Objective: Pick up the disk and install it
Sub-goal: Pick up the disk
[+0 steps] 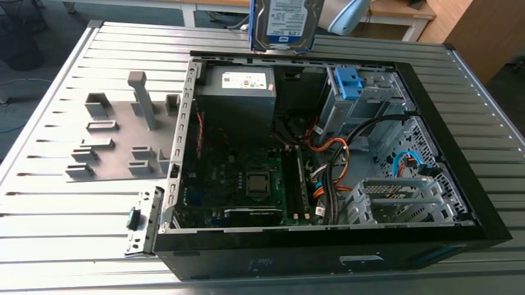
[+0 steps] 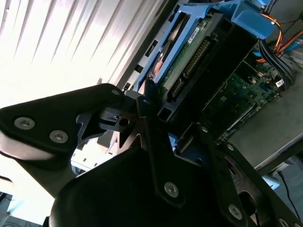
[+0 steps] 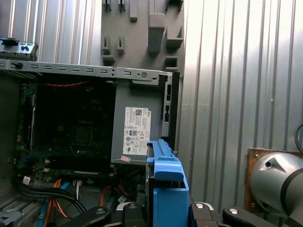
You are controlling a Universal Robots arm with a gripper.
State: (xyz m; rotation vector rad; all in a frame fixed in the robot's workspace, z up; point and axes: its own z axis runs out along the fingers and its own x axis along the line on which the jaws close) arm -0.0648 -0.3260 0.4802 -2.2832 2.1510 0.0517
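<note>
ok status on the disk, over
Gripper shut on the disk. Disk upright in the air above the open case edge, not installed. Power supply just below it, loose cables beside the drive cage.

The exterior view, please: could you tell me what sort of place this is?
Probably a workshop or lab bench for computer assembly: an open computer case lies on a ribbed metal table, a grey fixture plate sits beside it, and the gripper holds the disk.
</note>
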